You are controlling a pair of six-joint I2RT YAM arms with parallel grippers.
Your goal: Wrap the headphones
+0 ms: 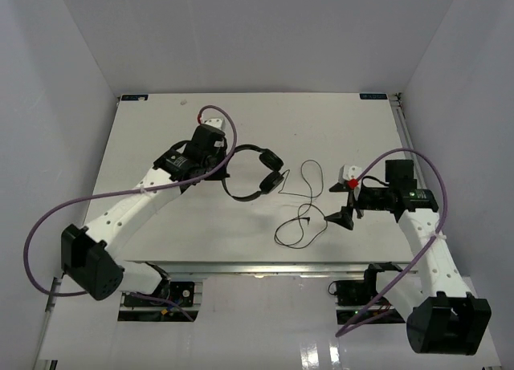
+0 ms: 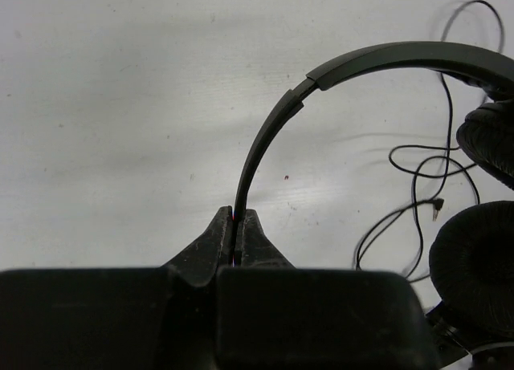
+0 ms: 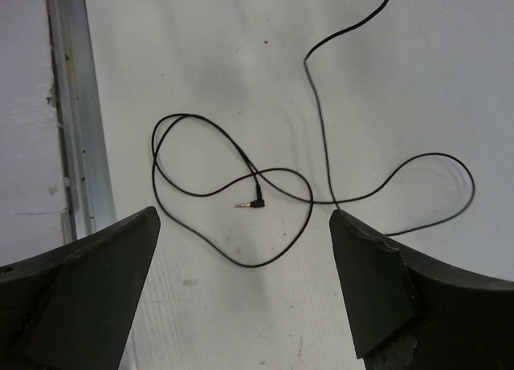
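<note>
The black headphones (image 1: 259,171) are held above the white table at mid-centre. My left gripper (image 1: 222,168) is shut on the thin headband (image 2: 265,141), which rises from between the jaws and arches right to the two padded earcups (image 2: 478,262). The thin black cord (image 1: 301,209) trails right in loose loops. In the right wrist view the cord (image 3: 321,121) loops on the table, and its angled plug (image 3: 250,202) lies ahead of the jaws. My right gripper (image 1: 344,203) is open and empty, just right of the cord loops.
Thick purple cables (image 1: 48,225) arc from both arms. A metal rail (image 3: 76,113) runs along the table's near edge, left in the right wrist view. White walls enclose the table (image 1: 161,129) on three sides.
</note>
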